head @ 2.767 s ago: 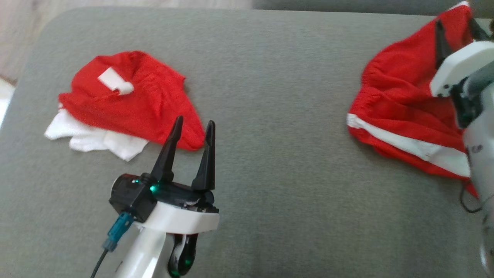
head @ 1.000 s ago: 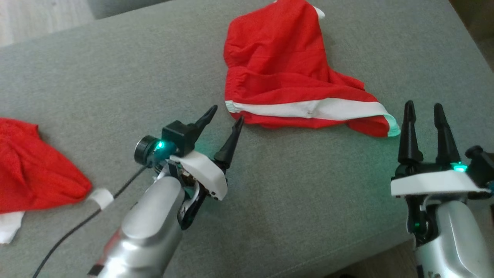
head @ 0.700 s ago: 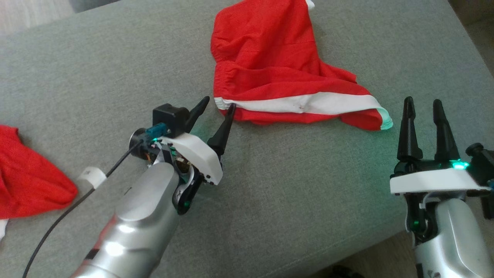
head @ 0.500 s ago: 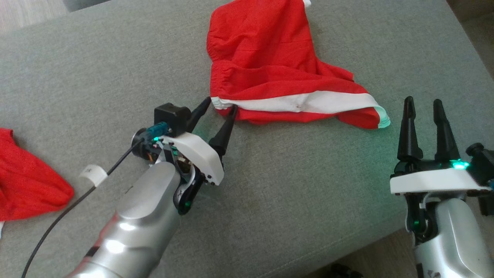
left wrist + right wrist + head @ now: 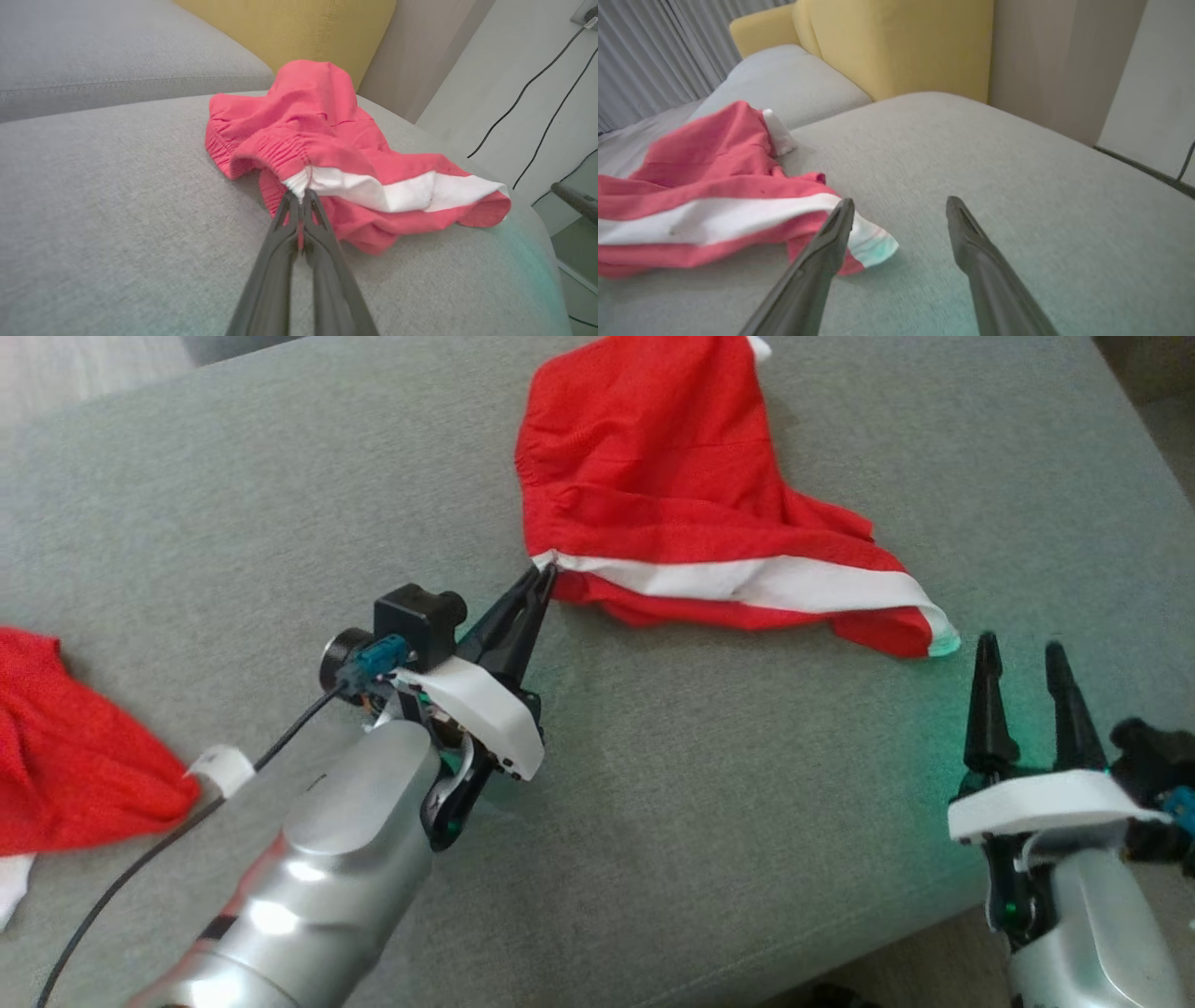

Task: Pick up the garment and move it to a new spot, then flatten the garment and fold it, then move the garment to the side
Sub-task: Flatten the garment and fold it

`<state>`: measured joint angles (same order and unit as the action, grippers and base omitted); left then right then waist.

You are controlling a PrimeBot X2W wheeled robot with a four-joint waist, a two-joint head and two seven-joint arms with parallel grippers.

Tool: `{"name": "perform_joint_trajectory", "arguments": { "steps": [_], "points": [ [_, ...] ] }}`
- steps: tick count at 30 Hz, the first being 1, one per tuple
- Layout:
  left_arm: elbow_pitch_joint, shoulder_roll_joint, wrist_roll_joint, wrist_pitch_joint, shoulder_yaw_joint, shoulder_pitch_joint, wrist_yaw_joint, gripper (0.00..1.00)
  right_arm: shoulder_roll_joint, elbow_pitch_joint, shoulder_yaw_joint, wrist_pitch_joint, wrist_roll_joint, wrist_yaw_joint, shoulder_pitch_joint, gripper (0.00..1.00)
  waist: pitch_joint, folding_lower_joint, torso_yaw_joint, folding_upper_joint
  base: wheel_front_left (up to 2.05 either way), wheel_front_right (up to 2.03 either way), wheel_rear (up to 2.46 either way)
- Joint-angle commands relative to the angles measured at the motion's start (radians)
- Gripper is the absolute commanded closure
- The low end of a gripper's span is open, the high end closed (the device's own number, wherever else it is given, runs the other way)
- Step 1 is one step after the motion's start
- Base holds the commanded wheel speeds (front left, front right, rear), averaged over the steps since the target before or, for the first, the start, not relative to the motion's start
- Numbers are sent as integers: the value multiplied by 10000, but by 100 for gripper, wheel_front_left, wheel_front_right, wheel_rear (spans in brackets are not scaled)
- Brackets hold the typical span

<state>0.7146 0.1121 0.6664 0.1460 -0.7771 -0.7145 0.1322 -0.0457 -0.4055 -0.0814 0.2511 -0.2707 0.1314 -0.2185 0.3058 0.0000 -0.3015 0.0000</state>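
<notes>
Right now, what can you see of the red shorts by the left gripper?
The red shorts are thin, mesh-like fabric with a gathered elastic waistband and a white side stripe. They lie crumpled, unfolded, on the grey cushion. The left gripper has its jaws shut on the waistband corner where the stripe begins.

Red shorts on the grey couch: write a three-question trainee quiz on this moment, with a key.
1. True or false: the left hand is shut on the red shorts.
2. Where does it pinch them? A) the far leg hem; B) the gathered edge at the end of the white stripe; C) the middle of the cloth.
3. Fill in: the right hand is ____, holding nothing.
Key: 1 true; 2 B; 3 open.
</notes>
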Motion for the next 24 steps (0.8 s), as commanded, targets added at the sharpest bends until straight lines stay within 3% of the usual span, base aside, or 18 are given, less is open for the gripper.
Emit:
{"name": "perform_joint_trajectory", "arguments": {
  "steps": [1,13,24],
  "points": [
    [-186,191,-128,189,191,-486,-16,100,-45,58,98,106,9,-7,-383,0,7,0,85,0,0,0,0],
    [-98,91,-501,617,-161,-415,-224,100,-45,-1728,30,68,-115,-7,-1148,0,-32,0,374,0,0,0,0],
    [-67,-37,-462,706,-301,-455,-229,100,-45,-2945,653,-22,-1298,-7,-1764,0,13,0,527,0,0,0,0]
  ]
}}
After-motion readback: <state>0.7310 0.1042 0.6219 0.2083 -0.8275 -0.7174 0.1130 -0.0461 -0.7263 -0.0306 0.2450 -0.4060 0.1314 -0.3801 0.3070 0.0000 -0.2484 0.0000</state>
